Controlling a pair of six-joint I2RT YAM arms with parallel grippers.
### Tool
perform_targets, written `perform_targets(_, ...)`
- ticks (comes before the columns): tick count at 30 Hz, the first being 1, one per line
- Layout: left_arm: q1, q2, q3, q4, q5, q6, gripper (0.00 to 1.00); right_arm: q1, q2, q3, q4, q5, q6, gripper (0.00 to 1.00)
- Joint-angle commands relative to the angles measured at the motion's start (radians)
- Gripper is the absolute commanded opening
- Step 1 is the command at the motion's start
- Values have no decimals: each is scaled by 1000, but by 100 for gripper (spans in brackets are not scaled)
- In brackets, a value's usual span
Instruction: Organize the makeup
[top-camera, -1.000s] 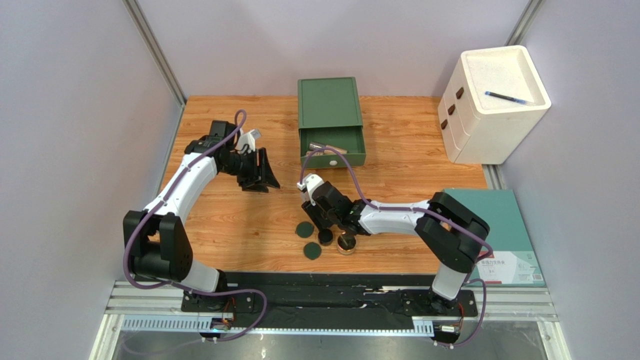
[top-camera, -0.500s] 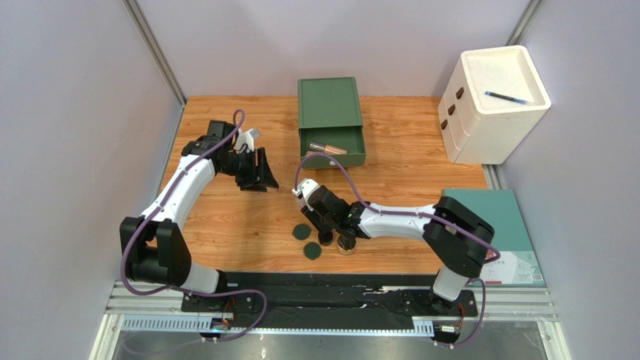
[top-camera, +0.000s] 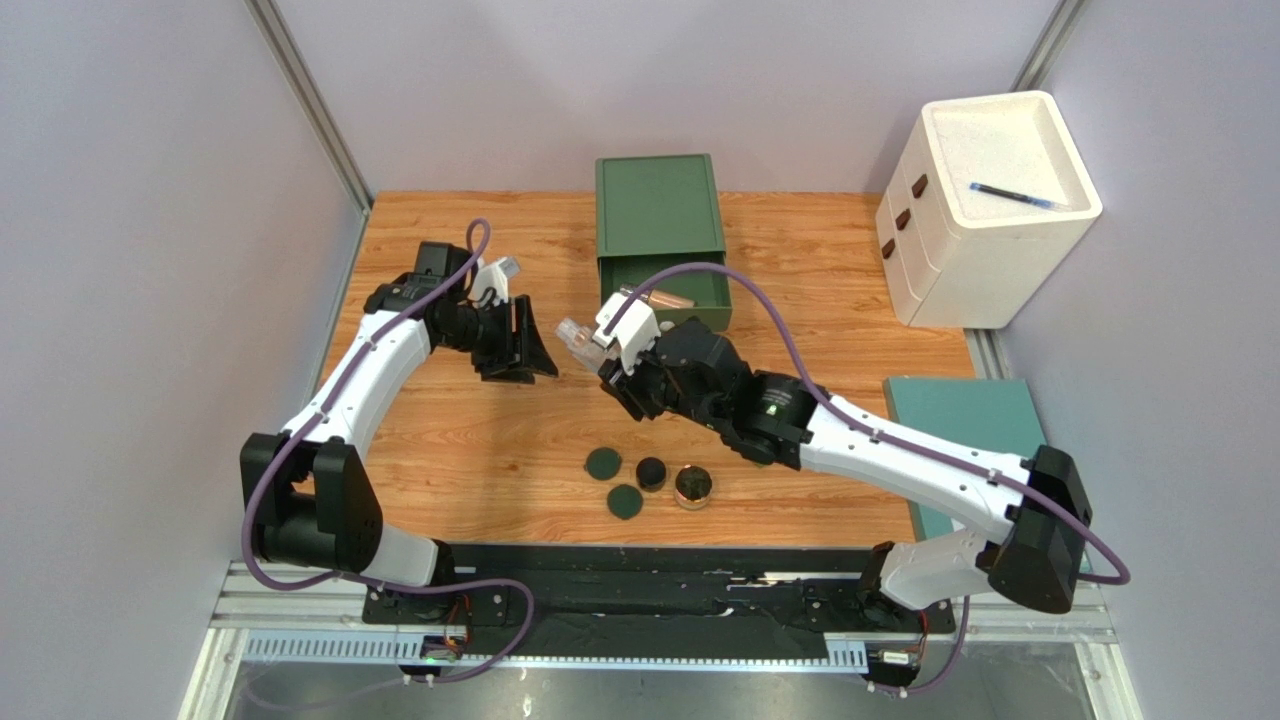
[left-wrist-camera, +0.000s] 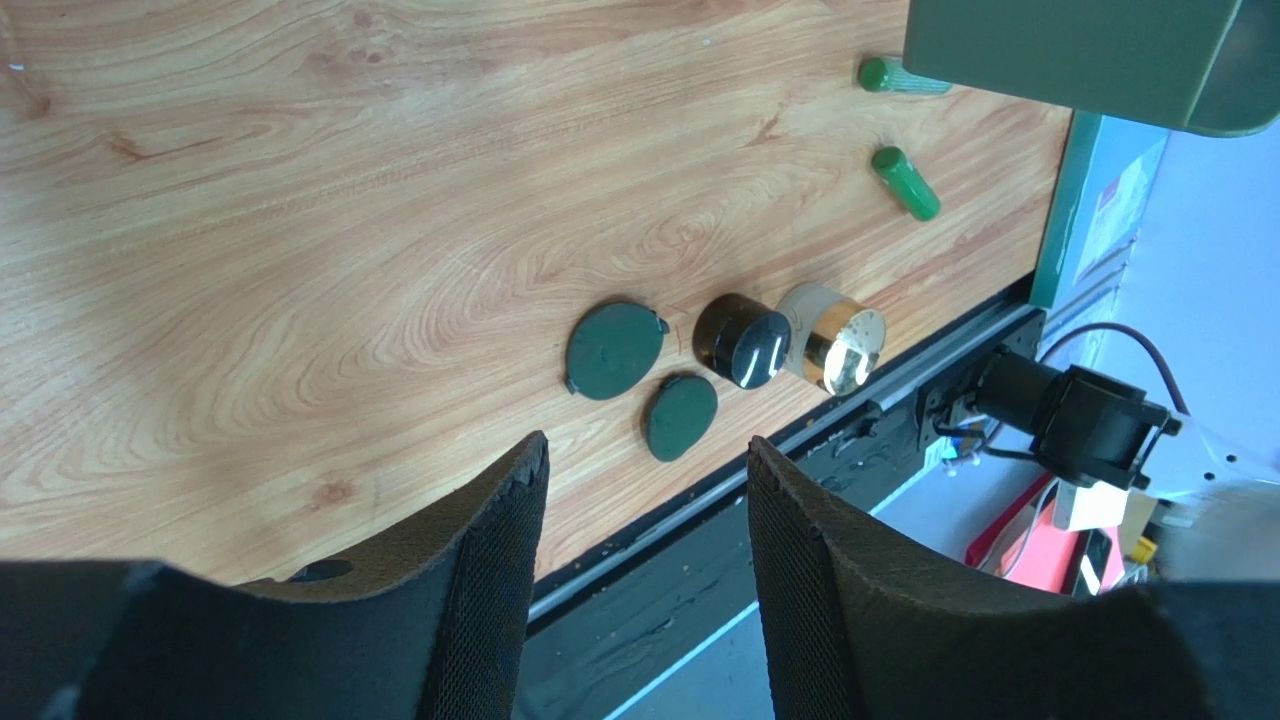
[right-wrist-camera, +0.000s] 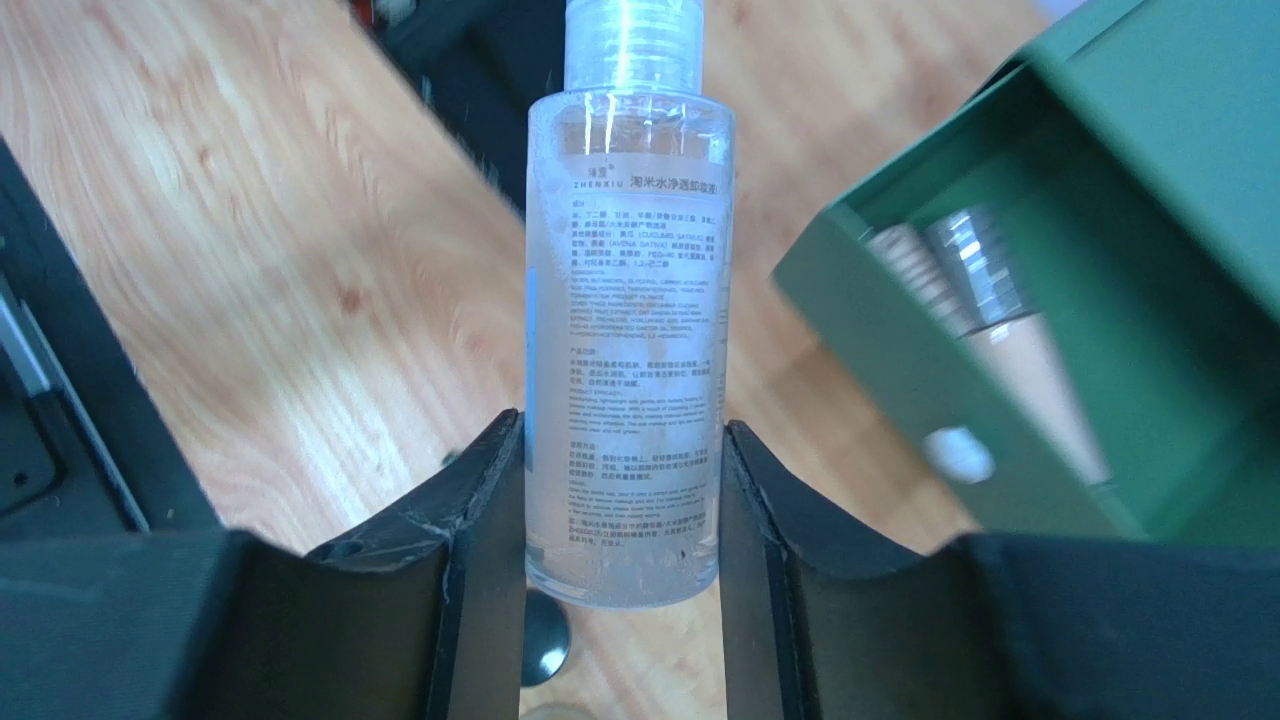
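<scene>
My right gripper (top-camera: 613, 360) is shut on a clear bottle (top-camera: 577, 333) with printed text and holds it above the table, left of the open green drawer (top-camera: 666, 300). In the right wrist view the bottle (right-wrist-camera: 628, 300) sits upright between the pads (right-wrist-camera: 489, 510), and beige tubes (right-wrist-camera: 977, 270) lie in the drawer. Two dark green discs (top-camera: 604, 464), a black jar (top-camera: 651, 474) and a gold-rimmed compact (top-camera: 694, 486) lie near the front edge. My left gripper (top-camera: 519, 348) is open and empty. The left wrist view shows two green tubes (left-wrist-camera: 906, 182) on the table.
The green drawer box (top-camera: 658, 203) stands at the back centre. A white drawer cabinet (top-camera: 984, 225) with a blue pen (top-camera: 1019, 194) on top stands at the back right. A teal flat box (top-camera: 962, 413) lies at the right edge.
My right gripper has lifted from beside the jar and discs and swung up and left toward the drawer, with the clear bottle in it. The left arm has barely moved.
</scene>
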Motion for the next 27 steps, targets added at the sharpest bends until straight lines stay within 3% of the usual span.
perform_targets(1,-3,-19,-12,33,5,-14,57,-13,-31,117,1,61,-113,0)
perform_targets(6,-3,-5,-14,48,11,-28,57,-99,11,228,-5,43,-173,0)
perform_targets(15,-3,1,-17,68,16,-46,57,-311,79,269,-19,-48,-210,0)
perform_targets(22,-3,9,-14,79,20,-55,57,-357,147,260,-45,-101,-251,1)
perform_targets(27,-3,15,-9,79,22,-56,57,-377,194,265,-59,-127,-238,6)
